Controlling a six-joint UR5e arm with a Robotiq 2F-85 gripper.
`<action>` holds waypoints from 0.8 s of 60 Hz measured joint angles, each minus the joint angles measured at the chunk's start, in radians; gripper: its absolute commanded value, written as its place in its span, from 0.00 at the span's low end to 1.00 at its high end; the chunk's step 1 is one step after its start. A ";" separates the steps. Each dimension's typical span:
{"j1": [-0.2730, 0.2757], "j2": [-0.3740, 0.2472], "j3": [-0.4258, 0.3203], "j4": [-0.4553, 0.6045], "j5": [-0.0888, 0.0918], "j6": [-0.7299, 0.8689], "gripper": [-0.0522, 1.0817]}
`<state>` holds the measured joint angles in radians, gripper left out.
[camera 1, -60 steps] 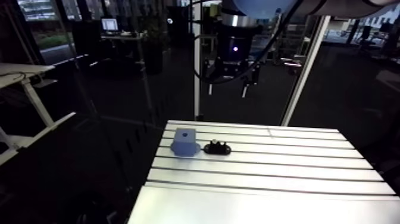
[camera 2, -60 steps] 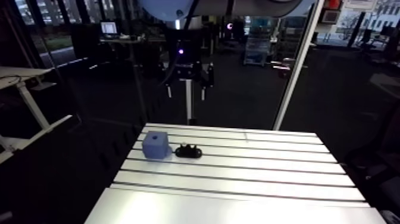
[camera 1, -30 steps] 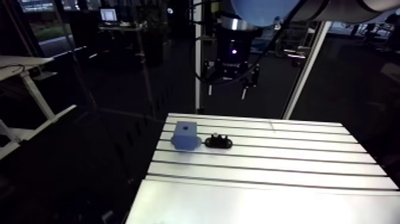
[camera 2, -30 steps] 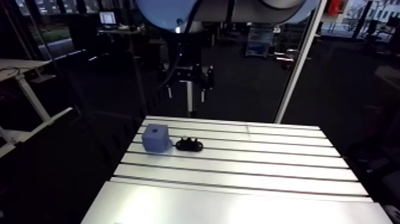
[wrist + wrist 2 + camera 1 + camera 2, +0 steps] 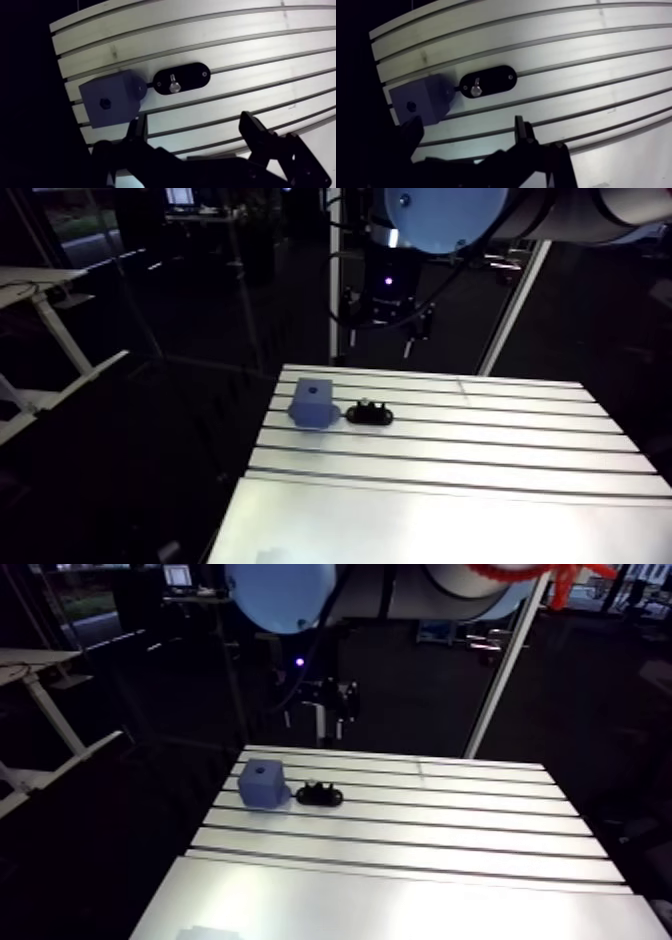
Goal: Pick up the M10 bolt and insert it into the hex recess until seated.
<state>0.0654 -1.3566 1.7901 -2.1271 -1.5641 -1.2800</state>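
Note:
A blue block [image 5: 111, 98] with a small hex recess [image 5: 104, 103] in its top face stands near the far left corner of the slotted table [image 5: 450, 478]. Right beside it lies a black oval holder [image 5: 181, 80] with a silver bolt [image 5: 174, 86] standing upright in it. In the arm view my gripper [image 5: 380, 340] hangs above the table's far edge, behind the block [image 5: 312, 402] and the holder [image 5: 369, 413]. In the wrist view its fingers [image 5: 255, 131] are spread wide with nothing between them. Block and holder lie ahead of the gripper.
An upright white post [image 5: 331, 288] and a slanted one [image 5: 512, 303] rise behind the table's far edge, close to the gripper. The block stands close to the table's left edge, with dark floor beyond.
The arm view has shifted as the arm moved. The gripper now hangs lower, nearer the table's far edge. Block, holder and bolt have stayed in place.

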 measured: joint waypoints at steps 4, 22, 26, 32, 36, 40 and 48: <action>0.002 0.005 0.006 -0.011 0.000 0.009 0.05; 0.008 0.027 0.044 -0.088 0.000 0.020 0.05; 0.008 0.034 0.053 -0.106 0.000 0.018 0.05; 0.009 0.044 0.063 -0.131 0.001 0.015 0.05; 0.009 0.050 0.068 -0.148 0.001 0.013 0.05; 0.009 0.057 0.072 -0.161 0.001 0.012 0.05; 0.010 0.069 0.077 -0.177 0.002 0.009 0.05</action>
<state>0.0750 -1.2876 1.8669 -2.3038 -1.5621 -1.2713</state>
